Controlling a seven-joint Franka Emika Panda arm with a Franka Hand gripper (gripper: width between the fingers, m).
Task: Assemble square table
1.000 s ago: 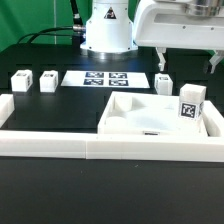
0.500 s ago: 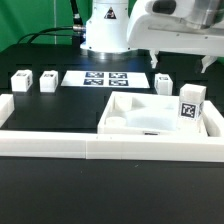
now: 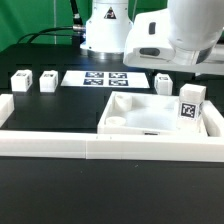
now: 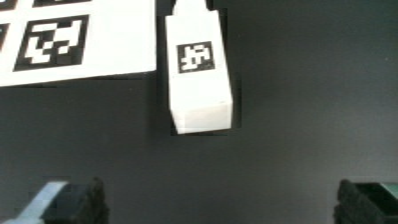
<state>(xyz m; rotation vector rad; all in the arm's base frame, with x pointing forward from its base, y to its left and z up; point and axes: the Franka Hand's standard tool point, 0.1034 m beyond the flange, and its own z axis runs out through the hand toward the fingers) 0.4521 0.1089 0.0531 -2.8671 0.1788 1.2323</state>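
Jaws gape wide and empty, the leg block (image 4: pixel 199 75) lying ahead, centred between them, untouched.

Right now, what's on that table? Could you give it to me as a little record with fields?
slab: white, square, recessed side up, against the border wall
two legs: side by side, at the exterior view's left
third leg: beside the marker board, in front of the gripper, untouched
fourth leg: upright at the slab's edge, at the exterior view's right
gripper state: open, holding nothing
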